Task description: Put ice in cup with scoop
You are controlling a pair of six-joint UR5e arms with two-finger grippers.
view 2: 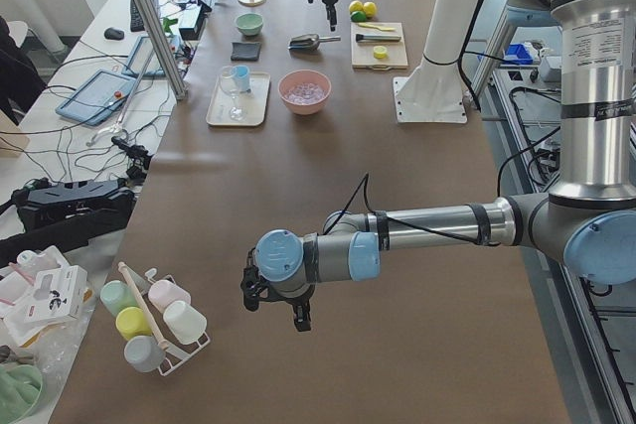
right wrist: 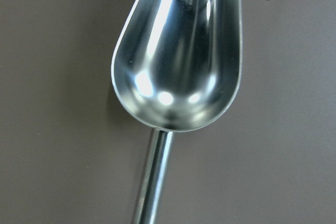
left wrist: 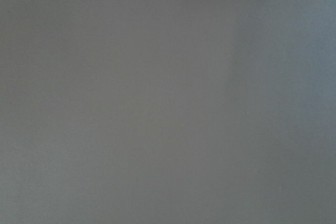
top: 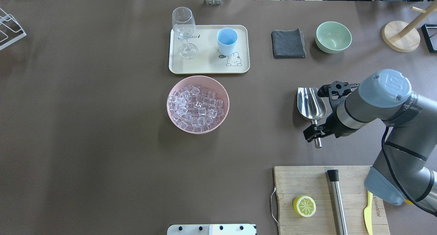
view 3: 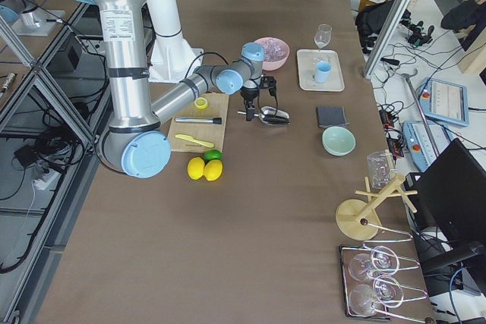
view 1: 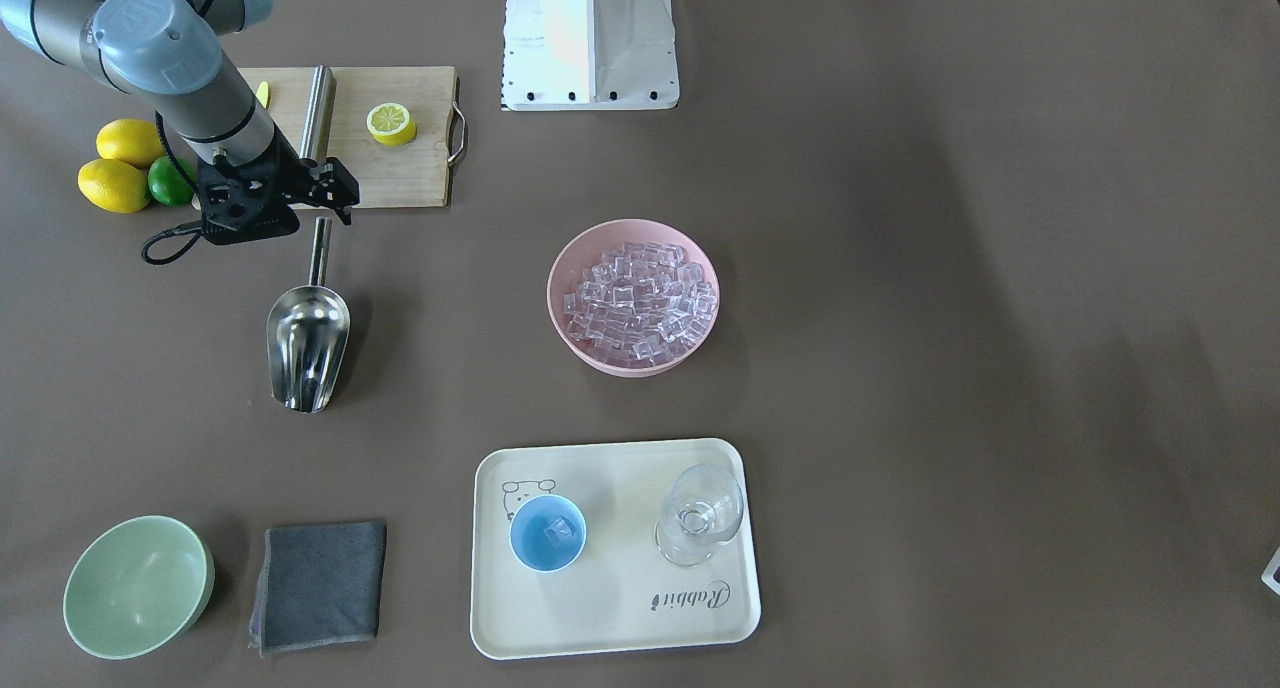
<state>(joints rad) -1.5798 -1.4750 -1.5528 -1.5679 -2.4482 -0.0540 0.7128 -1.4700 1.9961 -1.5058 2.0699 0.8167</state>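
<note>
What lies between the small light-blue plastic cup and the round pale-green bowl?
A folded dark-grey cloth lies between the light-blue cup and the pale-green bowl, as the overhead view shows.

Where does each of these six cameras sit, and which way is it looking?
Front-facing: across the table, looking steeply down at the scoop, ice and cup; right arm upper left.
Overhead: behind and above, looking forward and down; right arm enters right.
Exterior left: table's end, looking along it; left arm near.
Exterior right: opposite end; right arm near.
Left wrist: only blank grey, no body.
Right wrist: directly above the scoop; no body.
Shared: front-facing and overhead both show the scoop.
</note>
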